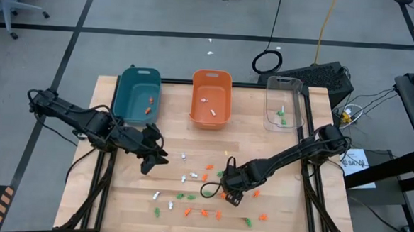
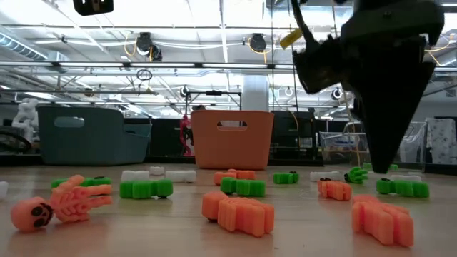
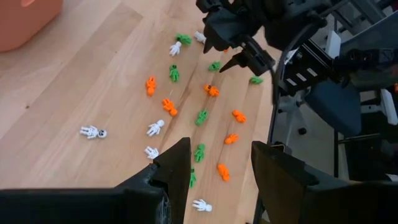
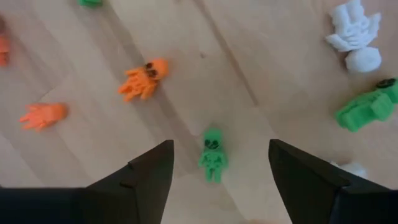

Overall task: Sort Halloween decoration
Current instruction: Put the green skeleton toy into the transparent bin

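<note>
Several tiny Halloween decoration figures in orange, green and white lie scattered on the wooden table (image 1: 132, 197). My right gripper (image 1: 232, 193) hangs low over them, open and pointing steeply down. A small green skeleton (image 4: 213, 155) lies flat on the wood between its fingertips (image 4: 163, 152), untouched. Around it lie an orange skeleton (image 4: 144, 78), a white one (image 4: 356, 37) and another green one (image 4: 367, 106). My left gripper (image 1: 150, 159) is open, higher up over the table's left part, with nothing between its fingers (image 3: 180, 158).
Three bins stand along the far edge: a teal bin (image 1: 138, 95), an orange bin (image 1: 211, 98) and a clear bin (image 1: 284, 102), each with a few figures inside. Bare wood lies between the bins and the scattered figures.
</note>
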`<state>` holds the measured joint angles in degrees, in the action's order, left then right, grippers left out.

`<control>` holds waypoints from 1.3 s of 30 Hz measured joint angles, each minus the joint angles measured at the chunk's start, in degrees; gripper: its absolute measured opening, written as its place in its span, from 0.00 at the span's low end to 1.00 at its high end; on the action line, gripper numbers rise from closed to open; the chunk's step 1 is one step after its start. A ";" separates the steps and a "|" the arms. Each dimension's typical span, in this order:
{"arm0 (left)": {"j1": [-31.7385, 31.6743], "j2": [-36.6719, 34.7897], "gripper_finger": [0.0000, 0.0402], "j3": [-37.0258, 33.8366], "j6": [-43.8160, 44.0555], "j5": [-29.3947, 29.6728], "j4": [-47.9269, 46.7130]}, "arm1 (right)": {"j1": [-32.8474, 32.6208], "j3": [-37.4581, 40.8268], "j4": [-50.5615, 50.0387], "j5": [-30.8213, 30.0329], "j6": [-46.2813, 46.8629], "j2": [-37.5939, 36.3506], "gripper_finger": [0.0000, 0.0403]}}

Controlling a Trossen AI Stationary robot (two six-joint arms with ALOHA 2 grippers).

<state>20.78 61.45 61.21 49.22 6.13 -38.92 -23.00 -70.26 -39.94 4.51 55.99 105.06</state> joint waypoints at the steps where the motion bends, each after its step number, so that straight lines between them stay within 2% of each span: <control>1: 0.00 0.00 0.42 0.00 0.01 -0.01 0.00 | 0.00 0.55 0.69 0.00 0.15 0.00 0.60; 9: 0.00 0.00 0.42 0.00 0.01 0.02 -0.04 | -1.65 3.16 2.55 -0.36 -0.57 0.00 0.60; 19: -0.02 0.00 0.42 0.00 -0.03 2.22 -0.11 | -5.72 4.24 2.52 -6.63 -1.66 -0.04 0.57; 25: -0.02 0.00 0.42 0.00 -0.03 3.15 -0.11 | -5.99 4.29 2.42 -7.77 -1.91 -0.04 0.43; 37: -0.02 0.00 0.42 0.00 0.06 4.57 2.44 | -5.95 4.33 6.64 -7.69 -4.84 -0.04 0.05; 39: -0.02 0.00 0.42 0.00 0.08 5.00 2.54 | -5.95 4.30 6.64 -7.61 -4.85 -0.07 0.02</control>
<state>20.75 61.45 61.21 49.30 11.13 -36.38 -28.95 -65.95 -33.30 -3.10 51.13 104.99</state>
